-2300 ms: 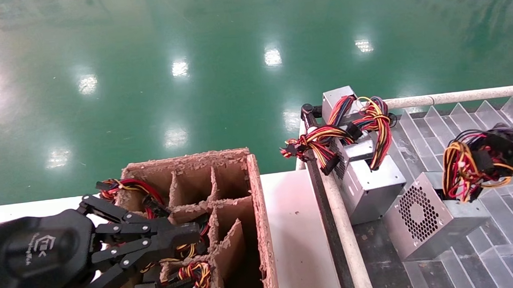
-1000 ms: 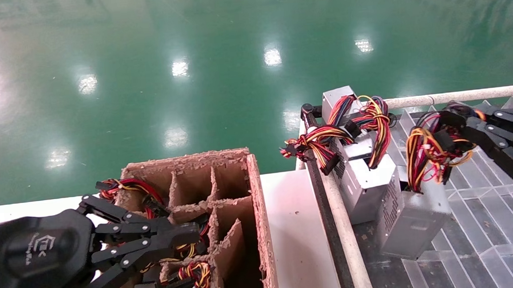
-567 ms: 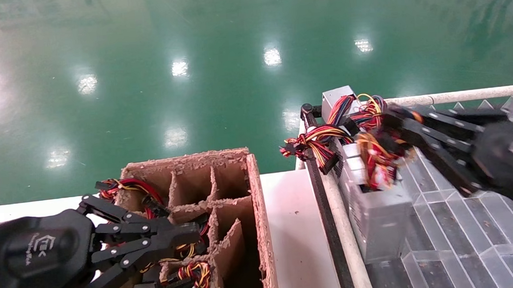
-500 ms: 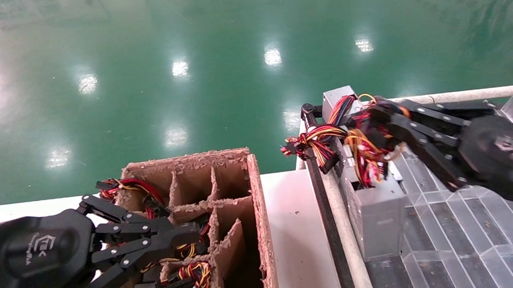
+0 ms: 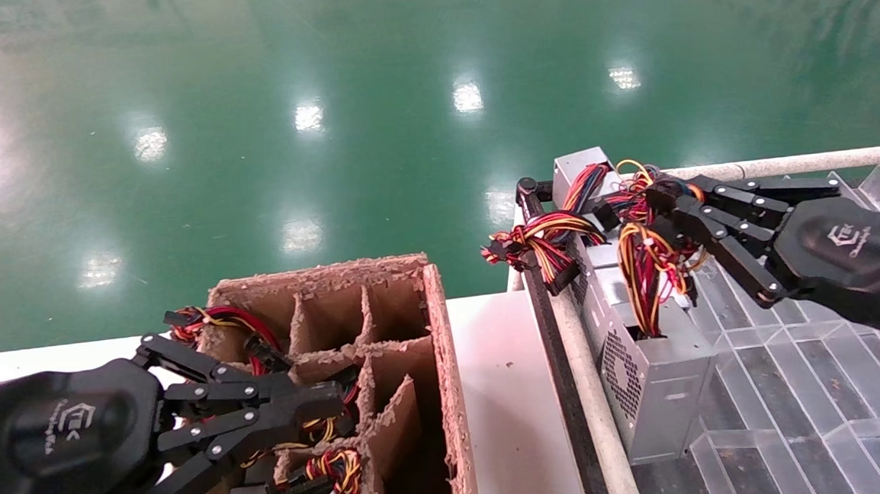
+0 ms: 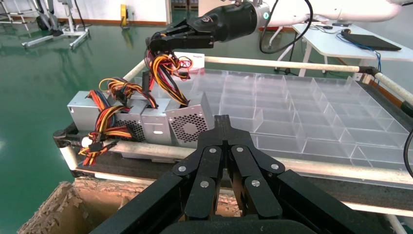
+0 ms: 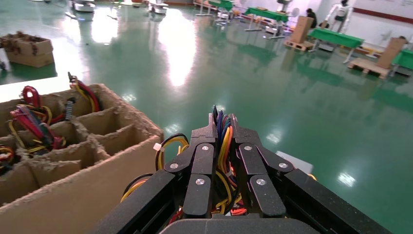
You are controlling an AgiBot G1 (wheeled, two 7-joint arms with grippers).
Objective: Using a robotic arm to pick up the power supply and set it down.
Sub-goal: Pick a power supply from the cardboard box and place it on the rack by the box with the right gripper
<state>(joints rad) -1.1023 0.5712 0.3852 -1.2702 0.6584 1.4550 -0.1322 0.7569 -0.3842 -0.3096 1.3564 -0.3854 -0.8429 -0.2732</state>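
On my left, the left gripper (image 5: pixel 320 407) hung parked over the near end of the cardboard divider box (image 5: pixel 440 369), its thin black fingers (image 6: pixel 221 131) pressed together on nothing. Several cells of that box held bundles of red and yellow wires (image 5: pixel 331 471). The box sat on a white table (image 5: pixel 510 395), with the green floor (image 5: pixel 326 132) beyond it.

Further right, past a black-and-white rail (image 5: pixel 569 361), I had the power supply (image 5: pixel 650 375) standing on the left edge of the clear compartment tray (image 5: pixel 816 400), its perforated fan face turned toward the rail. A second power supply (image 5: pixel 574 166) sat just behind it in the same row. From the left wrist view I counted a row of grey units (image 6: pixel 146 122) along that tray edge.

On my right, the right gripper (image 5: pixel 655 211) reached in from the tray side and pinched the wire bundle (image 5: pixel 652 276) that rose from the nearer supply. The right wrist view showed coloured wires (image 7: pixel 223 146) clamped between the fingers.
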